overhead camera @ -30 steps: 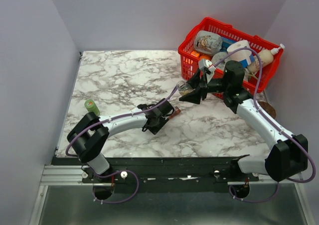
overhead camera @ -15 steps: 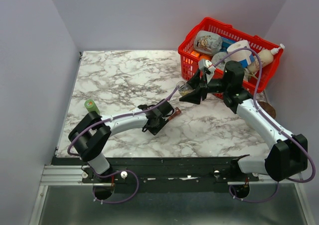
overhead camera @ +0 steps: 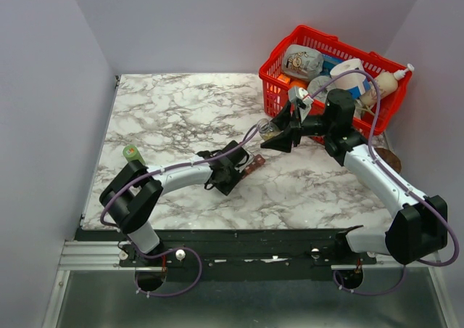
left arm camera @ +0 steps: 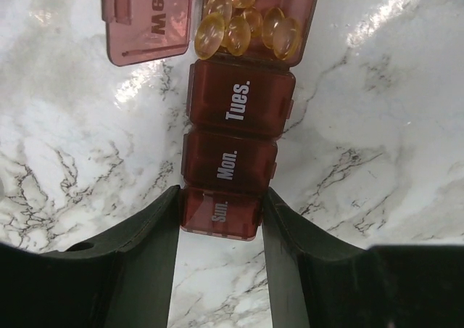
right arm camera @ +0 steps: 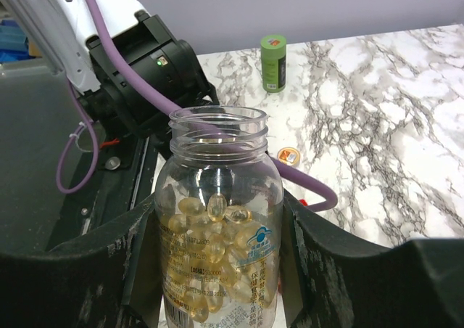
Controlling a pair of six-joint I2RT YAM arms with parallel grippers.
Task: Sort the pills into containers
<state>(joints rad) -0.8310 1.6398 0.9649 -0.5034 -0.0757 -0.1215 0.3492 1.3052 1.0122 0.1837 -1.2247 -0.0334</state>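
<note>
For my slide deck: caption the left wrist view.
Left gripper grips the Sun. end of the pill organizer, whose open Wed. compartment holds amber pills.

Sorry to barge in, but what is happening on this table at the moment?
The left gripper clamps the Sun. end of the pill organizer on the marble table; its Wed. compartment is open and holds several amber pills. The right gripper holds an uncapped bottle of similar capsules near the red basket.

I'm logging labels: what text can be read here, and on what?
"Wed": open lid of the pill box.
"Tues.": closed lid.
"Mon.": next lid.
"Sun.": end lid.
Label on the bottle: print too small to read.
Basket items: unreadable.
</note>
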